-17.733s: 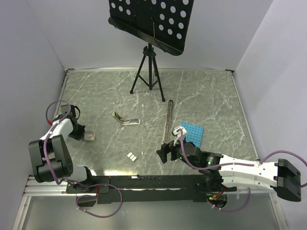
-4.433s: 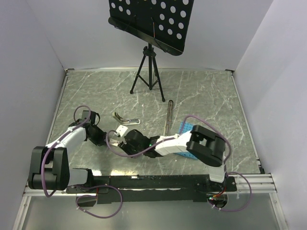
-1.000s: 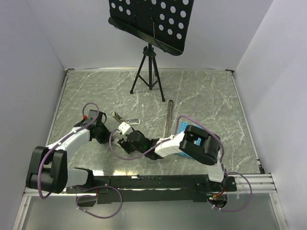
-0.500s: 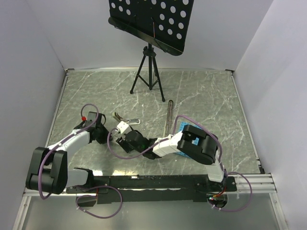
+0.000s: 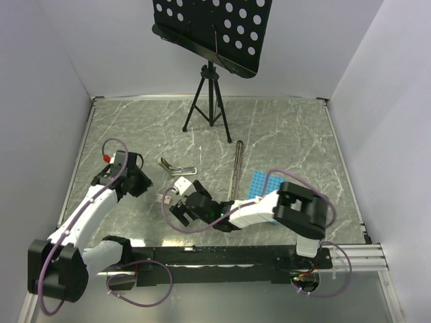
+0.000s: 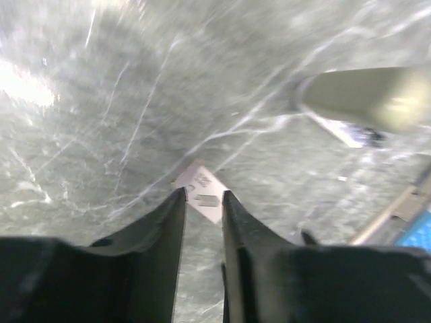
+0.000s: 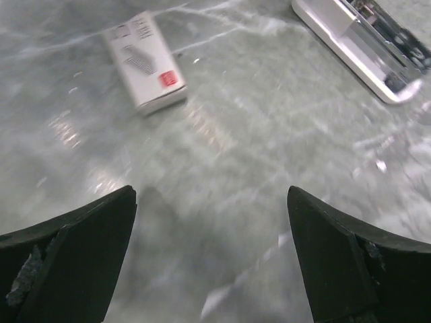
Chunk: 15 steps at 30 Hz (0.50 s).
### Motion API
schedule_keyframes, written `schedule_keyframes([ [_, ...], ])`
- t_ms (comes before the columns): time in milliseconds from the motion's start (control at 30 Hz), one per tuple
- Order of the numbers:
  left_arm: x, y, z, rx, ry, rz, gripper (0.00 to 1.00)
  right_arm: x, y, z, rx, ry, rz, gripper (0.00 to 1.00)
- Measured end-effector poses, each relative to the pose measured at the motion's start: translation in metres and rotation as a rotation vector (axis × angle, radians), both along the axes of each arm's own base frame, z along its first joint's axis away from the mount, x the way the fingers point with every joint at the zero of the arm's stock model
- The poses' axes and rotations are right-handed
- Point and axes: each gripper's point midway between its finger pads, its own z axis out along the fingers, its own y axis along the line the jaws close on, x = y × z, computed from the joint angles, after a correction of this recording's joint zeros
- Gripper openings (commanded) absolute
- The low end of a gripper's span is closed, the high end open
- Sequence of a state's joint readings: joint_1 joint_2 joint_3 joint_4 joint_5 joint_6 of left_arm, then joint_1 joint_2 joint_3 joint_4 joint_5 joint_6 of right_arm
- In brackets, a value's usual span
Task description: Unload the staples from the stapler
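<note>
The silvery stapler [image 5: 176, 167] lies open in a V on the marble table; it also shows at the top right of the right wrist view [image 7: 363, 47] and blurred in the left wrist view [image 6: 363, 99]. A small white staple box [image 5: 163, 198] lies between the grippers, also seen in the wrist views [image 7: 145, 62] [image 6: 201, 200]. My left gripper [image 5: 140, 184] hovers left of the box, fingers a narrow gap apart with nothing between them [image 6: 203, 194]. My right gripper [image 5: 174, 210] is wide open and empty [image 7: 211, 192], just right of the box. No loose staples show.
A thin dark rod [image 5: 237, 168] lies right of the stapler. A blue perforated plate [image 5: 259, 184] is partly under my right arm. A black tripod music stand [image 5: 212, 101] stands at the back. Walls close the table's left, back and right.
My left gripper has moved to the right and risen. My right gripper has shifted to the left and come down. The box now lies uncovered between them.
</note>
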<state>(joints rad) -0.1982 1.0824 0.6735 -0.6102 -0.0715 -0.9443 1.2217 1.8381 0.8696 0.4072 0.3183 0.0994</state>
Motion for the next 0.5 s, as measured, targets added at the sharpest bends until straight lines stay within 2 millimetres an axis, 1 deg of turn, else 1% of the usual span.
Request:
schedule_keyframes([
  [33,0.003,0.001,0.009,0.003,-0.028,0.000,0.46,-0.006,-0.003,0.006,-0.001,-0.004,0.002,1.00],
  [100,0.008,0.001,0.027,0.006,-0.085,-0.018,0.56,-0.016,-0.008,0.027,0.012,-0.019,0.002,1.00],
  [133,0.010,0.000,0.036,0.009,-0.119,-0.042,0.72,-0.019,-0.011,0.043,0.029,-0.031,-0.005,1.00],
  [167,0.012,-0.002,0.047,0.008,-0.156,-0.069,0.80,-0.023,-0.012,0.060,0.057,-0.039,-0.009,1.00],
  [200,0.014,-0.004,0.058,0.007,-0.202,-0.101,0.97,-0.027,-0.015,0.078,0.086,-0.045,-0.015,1.00],
  [233,0.014,-0.008,0.069,0.000,-0.248,-0.138,0.99,-0.029,-0.020,0.097,0.118,-0.050,-0.025,1.00],
  [333,0.010,-0.019,0.107,-0.028,-0.409,-0.237,0.99,-0.031,-0.041,0.151,0.222,-0.050,-0.081,1.00],
  [400,0.005,-0.027,0.140,-0.048,-0.554,-0.313,0.99,-0.034,-0.057,0.175,0.267,-0.032,-0.117,1.00],
  [500,-0.008,-0.041,0.189,-0.076,-0.772,-0.427,0.99,-0.040,-0.079,0.198,0.307,0.010,-0.160,1.00],
])
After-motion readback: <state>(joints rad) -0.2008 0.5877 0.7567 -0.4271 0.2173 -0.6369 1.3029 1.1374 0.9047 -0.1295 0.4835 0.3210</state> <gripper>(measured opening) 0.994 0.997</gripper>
